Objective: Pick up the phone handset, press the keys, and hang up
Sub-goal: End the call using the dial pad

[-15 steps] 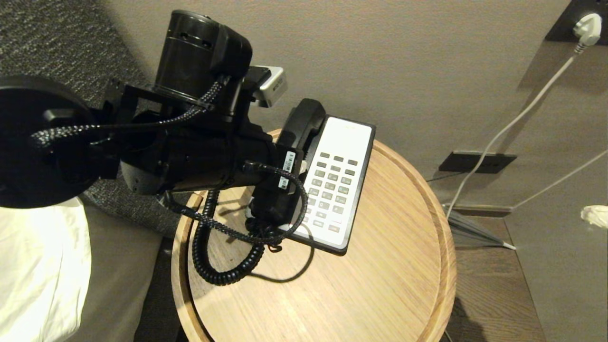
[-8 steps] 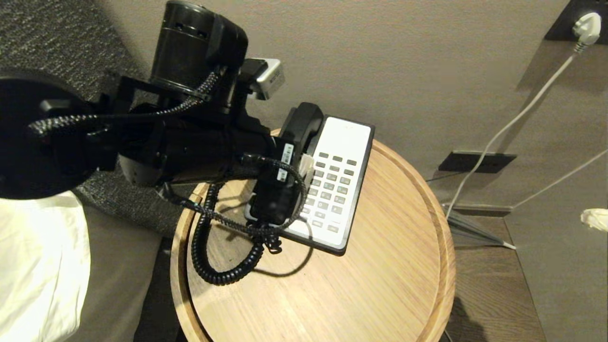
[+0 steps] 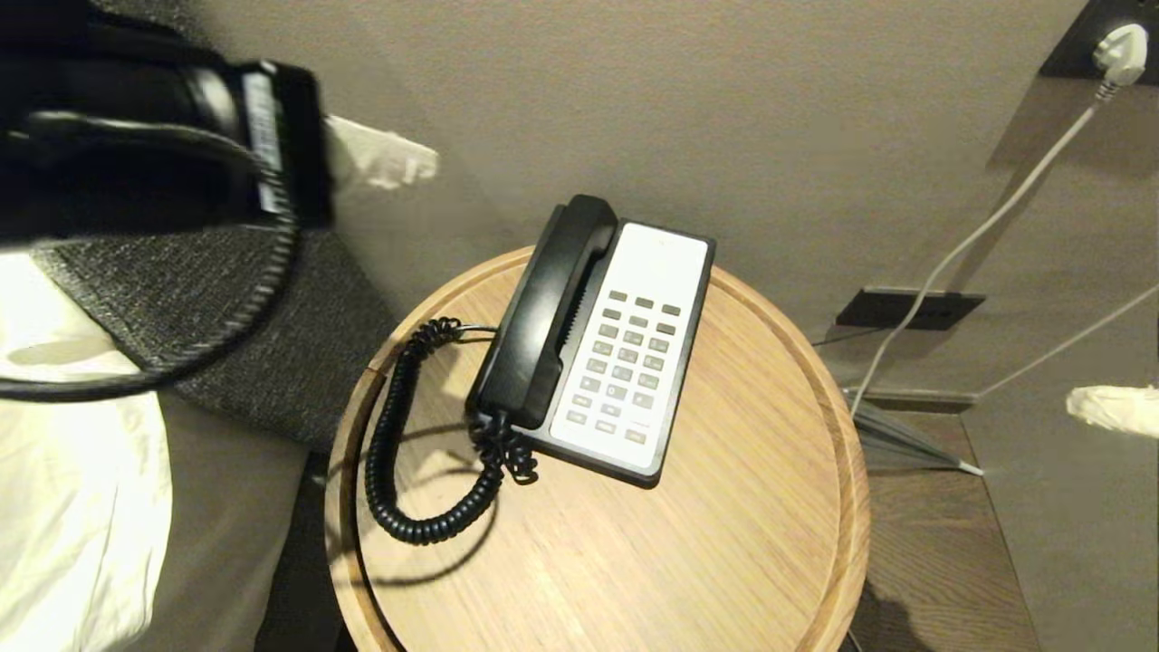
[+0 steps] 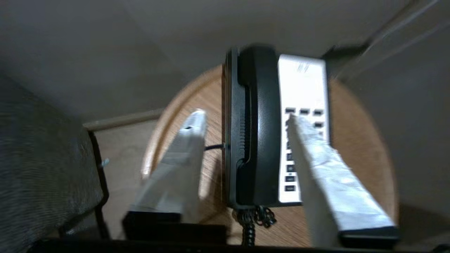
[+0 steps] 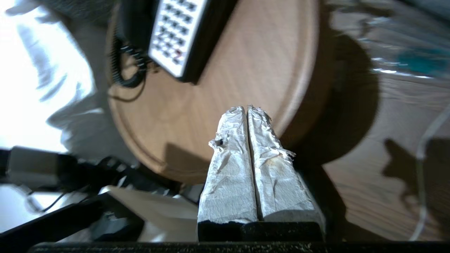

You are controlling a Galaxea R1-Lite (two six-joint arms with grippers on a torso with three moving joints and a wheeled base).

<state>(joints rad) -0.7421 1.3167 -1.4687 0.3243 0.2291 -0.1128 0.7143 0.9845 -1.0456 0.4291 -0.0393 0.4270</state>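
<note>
Hotel-style bedroom; corded desk phone on round wooden bedside table; white bedding beside it; wall socket behind.

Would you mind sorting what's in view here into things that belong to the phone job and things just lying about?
Belongs to the job:
- handset, resting on its cradle
- phone base with keys
- coiled cord
- left gripper, open, raised above the handset
- right gripper, shut, off the table's edge

Just lying about:
- round table
- white plug and cable
- white bedding
</note>
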